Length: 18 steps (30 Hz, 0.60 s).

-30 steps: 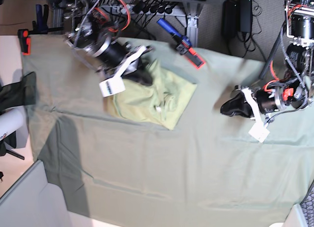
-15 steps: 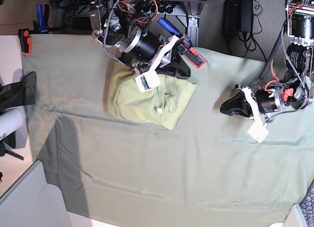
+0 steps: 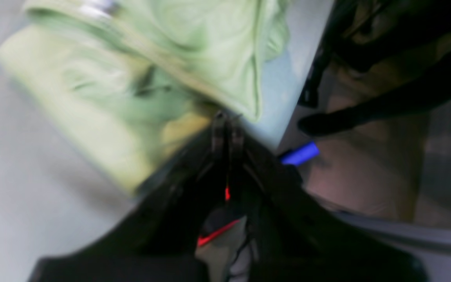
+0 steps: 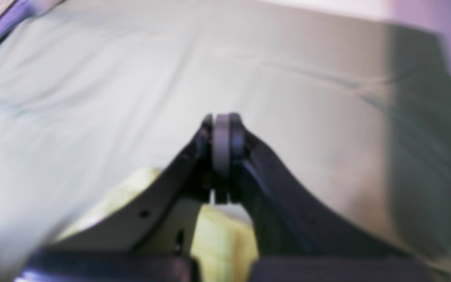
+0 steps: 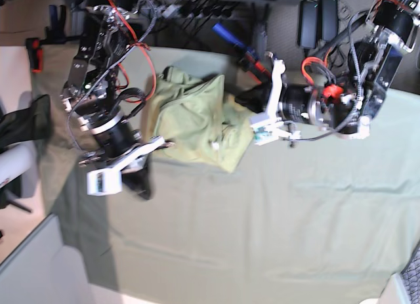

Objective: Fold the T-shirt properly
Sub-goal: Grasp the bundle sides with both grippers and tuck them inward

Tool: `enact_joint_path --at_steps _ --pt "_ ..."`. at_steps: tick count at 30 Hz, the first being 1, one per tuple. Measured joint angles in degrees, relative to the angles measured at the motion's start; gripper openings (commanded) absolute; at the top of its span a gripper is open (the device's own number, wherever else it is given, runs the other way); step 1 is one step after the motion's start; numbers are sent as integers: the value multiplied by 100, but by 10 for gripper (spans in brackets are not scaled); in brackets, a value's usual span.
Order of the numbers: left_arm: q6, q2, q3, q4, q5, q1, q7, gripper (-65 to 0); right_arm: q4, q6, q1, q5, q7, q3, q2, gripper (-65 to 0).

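Observation:
The pale yellow-green T-shirt (image 5: 197, 117) lies loosely folded and rumpled on the grey-green sheet (image 5: 262, 218), its small white tag (image 5: 212, 145) near its lower edge. My left gripper (image 5: 244, 99) is above the shirt's right edge. In the left wrist view the left gripper (image 3: 225, 121) is shut, its tips in the air well above the shirt, touching no cloth. My right gripper (image 5: 143, 186) is below-left of the shirt. In the right wrist view the right gripper (image 4: 223, 125) is shut and empty over the sheet (image 4: 92, 98).
A blue-and-red tool (image 5: 226, 36) lies at the sheet's back edge. A red clamp (image 5: 33, 51) and a dark cloth (image 5: 26, 123) are at the left. Cables and power bricks (image 5: 315, 21) sit behind the table.
My left arm swung from the right side to the shirt's right edge. My right arm moved from the shirt's top edge down to its lower left. The shirt's top left is now bunched.

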Motion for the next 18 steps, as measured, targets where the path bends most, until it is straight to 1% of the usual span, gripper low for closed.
enact_joint_path --at_steps 2,4,6,9,12,15,18 --pt "0 -2 365 -2 463 -17 -323 -650 -409 2 98 0 109 208 50 -650" --pt "0 -2 599 -2 813 -17 -511 -650 -874 2 216 37 142 269 129 -650" --pt "-2 0 713 -4 909 -17 -588 -650 -1296 2 339 186 201 269 199 -650" --pt "0 17 732 -92 966 -33 -682 -650 -1816 2 503 199 245 269 205 -650" --pt "0 151 721 -411 1281 -48 -706 -650 -2212 2 632 210 330 267 190 -650" --pt "0 295 726 -778 1510 -42 -916 -650 -2503 4 789 195 385 267 188 -650" --pt "0 378 726 -953 1672 -46 -1005 -650 -2601 2 831 201 439 267 190 -650"
